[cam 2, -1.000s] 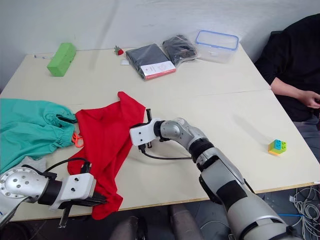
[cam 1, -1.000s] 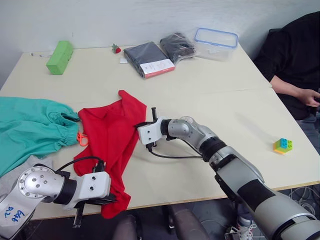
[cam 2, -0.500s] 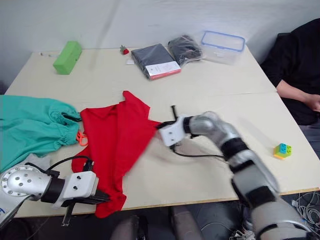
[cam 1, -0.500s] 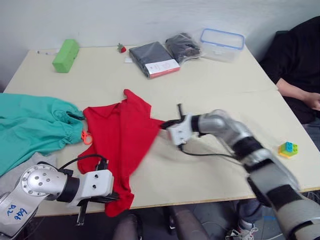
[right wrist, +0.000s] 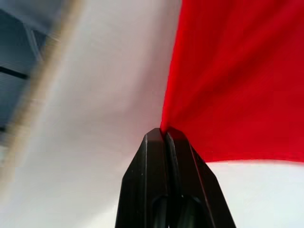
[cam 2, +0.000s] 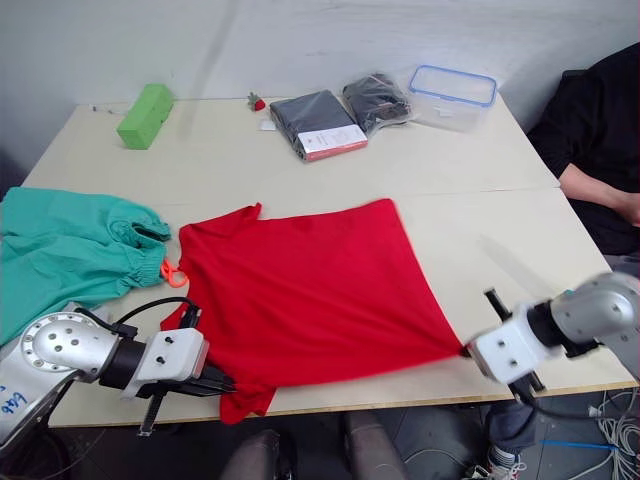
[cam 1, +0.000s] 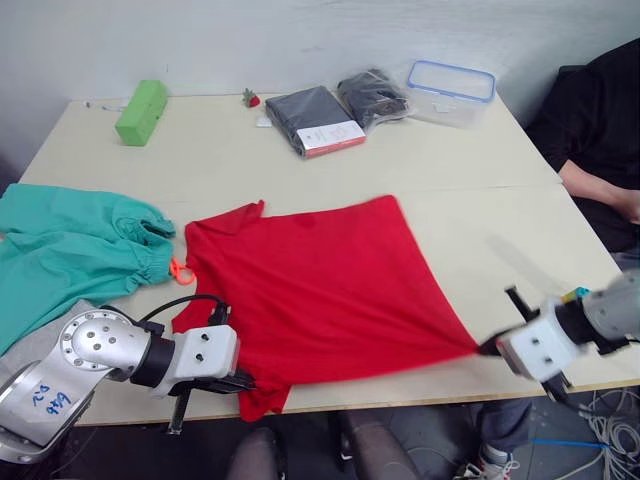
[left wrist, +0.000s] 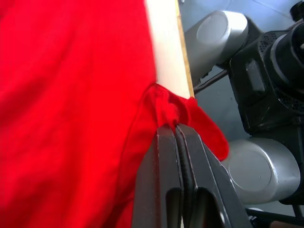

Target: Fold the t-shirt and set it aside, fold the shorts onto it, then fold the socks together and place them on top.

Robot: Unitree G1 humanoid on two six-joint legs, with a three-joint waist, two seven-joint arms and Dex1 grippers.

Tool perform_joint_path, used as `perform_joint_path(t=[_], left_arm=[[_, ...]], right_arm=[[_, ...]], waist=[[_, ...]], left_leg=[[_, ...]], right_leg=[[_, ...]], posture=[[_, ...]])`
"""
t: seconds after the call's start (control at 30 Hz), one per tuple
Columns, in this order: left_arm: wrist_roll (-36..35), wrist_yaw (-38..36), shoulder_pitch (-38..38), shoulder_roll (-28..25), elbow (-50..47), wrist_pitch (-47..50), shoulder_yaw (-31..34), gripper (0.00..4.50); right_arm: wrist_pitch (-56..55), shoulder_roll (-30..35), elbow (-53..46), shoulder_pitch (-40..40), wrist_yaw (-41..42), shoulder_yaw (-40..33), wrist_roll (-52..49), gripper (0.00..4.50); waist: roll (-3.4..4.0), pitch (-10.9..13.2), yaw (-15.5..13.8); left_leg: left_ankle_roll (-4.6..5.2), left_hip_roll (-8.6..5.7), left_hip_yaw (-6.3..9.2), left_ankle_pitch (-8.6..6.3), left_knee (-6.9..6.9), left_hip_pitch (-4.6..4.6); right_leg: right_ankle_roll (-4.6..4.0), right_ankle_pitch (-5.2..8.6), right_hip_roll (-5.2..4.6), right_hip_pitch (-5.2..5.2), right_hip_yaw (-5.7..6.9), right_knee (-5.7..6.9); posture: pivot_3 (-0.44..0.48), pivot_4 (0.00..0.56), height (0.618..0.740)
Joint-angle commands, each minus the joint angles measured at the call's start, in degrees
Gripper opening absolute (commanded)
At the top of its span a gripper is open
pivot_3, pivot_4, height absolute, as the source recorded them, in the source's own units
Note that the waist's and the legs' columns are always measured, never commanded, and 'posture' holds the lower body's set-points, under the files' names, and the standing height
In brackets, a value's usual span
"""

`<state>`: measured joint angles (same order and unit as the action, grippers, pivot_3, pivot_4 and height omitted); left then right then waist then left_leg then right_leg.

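Left wrist view: the left gripper point(left wrist: 175, 127) has its two black fingers pressed together, pinching a bunched corner of the t-shirt point(cam 1: 325, 280) right at the near edge of the table point(cam 1: 440, 160). A small flap of red cloth hangs over that edge beside the fingertips.

Right wrist view: the right gripper point(right wrist: 164, 131) is likewise clamped, fingers together on a pointed corner of the same red cloth, with pale tabletop showing on both sides of the fingers.

Left eye view: left gripper point(cam 1: 243, 380) sits at the near left edge of the table; right gripper point(cam 1: 487, 347) sits at the near right, close to the table's near edge. The t-shirt is spread mostly flat between them, drawn to a taut point toward the right gripper, collar end toward the left.

Shorts point(cam 1: 70, 245) lie crumpled at the left side of the table, their orange drawstring point(cam 1: 181, 270) just beside the shirt's left edge. A grey patch at the near left, partly behind the left arm, is probably the socks point(cam 1: 40, 335).

Far side of table: lime-green block point(cam 1: 141, 111), dark packaged garments point(cam 1: 312, 120), clear plastic container point(cam 1: 450, 90). A person's arm point(cam 1: 595, 185) rests at the right edge.
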<state>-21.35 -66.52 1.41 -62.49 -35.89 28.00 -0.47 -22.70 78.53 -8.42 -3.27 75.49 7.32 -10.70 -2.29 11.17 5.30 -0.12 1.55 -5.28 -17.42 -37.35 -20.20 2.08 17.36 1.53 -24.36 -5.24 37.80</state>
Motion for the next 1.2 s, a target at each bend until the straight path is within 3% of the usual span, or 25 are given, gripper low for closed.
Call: perform_joint_path(t=[0.03,0.3,0.57,0.73,0.87,1.0,1.2], left_arm=[[-1.07,-1.92,0.80,-1.01,-1.13,-0.45,0.03,0.00],[-3.25,-5.10,5.71,-4.29,-2.16,1.15,3.42,0.00],[-13.42,-12.10,12.42,-7.88,-2.26,8.60,17.35,0.00],[-16.40,-12.99,13.34,-7.56,-1.16,11.19,21.50,0.00],[-18.08,-10.53,6.87,-6.37,3.92,12.76,19.12,0.00],[-16.16,-3.73,-6.99,-1.06,14.00,16.19,11.03,0.00],[-13.45,4.37,-17.94,6.21,23.62,21.48,4.41,0.00]], right_arm=[[6.24,2.97,-8.11,9.10,1.54,-8.95,-5.47,0.02],[16.29,-1.91,-13.49,14.90,-0.16,-16.12,-8.48,0.02],[29.35,-3.08,-17.54,18.67,5.33,-22.37,-18.32,0.02],[36.70,-4.13,-19.48,17.83,6.43,-23.95,-23.90,0.02],[44.74,-4.99,-16.59,12.01,5.79,-21.50,-29.18,0.02],[52.67,-8.13,-8.02,1.74,5.03,-15.18,-30.19,0.02],[60.84,-14.36,2.33,-8.65,2.30,-10.06,-28.74,0.02]], waist=[[-0.03,0.01,-0.27],[-0.31,0.15,-0.56],[-0.37,0.18,-0.72],[-0.39,0.21,-0.72],[-0.42,0.23,-0.79],[-0.45,0.25,-0.78],[-0.47,0.24,-0.59]], left_leg=[[0.01,0.00,0.01,0.02,-0.02,0.00],[0.03,0.01,0.02,0.06,-0.13,-0.03],[0.01,0.01,0.05,0.04,0.01,-0.11],[-0.03,0.01,0.07,0.02,0.07,-0.09],[-0.01,-0.01,0.07,0.02,-0.02,-0.09],[0.08,-0.01,0.06,0.08,-0.07,-0.05],[0.17,-0.02,0.03,0.03,-0.09,-0.39]], right_leg=[[0.01,0.00,0.00,0.00,-0.01,0.00],[0.07,0.08,0.00,0.03,-0.02,-0.04],[0.02,0.03,-0.01,-0.08,0.04,-0.06],[0.03,0.06,-0.01,-0.08,0.07,-0.08],[0.05,0.05,-0.01,-0.06,0.05,-0.10],[-0.05,0.01,-0.01,0.06,0.01,-0.24],[0.19,-0.32,-0.02,-0.20,0.02,-0.30]], posture=[[0.000,0.150,0.740],[0.000,0.150,0.740],[0.000,0.150,0.740],[0.000,0.150,0.740],[0.000,0.150,0.740],[0.000,0.150,0.740],[0.000,0.150,0.740]])
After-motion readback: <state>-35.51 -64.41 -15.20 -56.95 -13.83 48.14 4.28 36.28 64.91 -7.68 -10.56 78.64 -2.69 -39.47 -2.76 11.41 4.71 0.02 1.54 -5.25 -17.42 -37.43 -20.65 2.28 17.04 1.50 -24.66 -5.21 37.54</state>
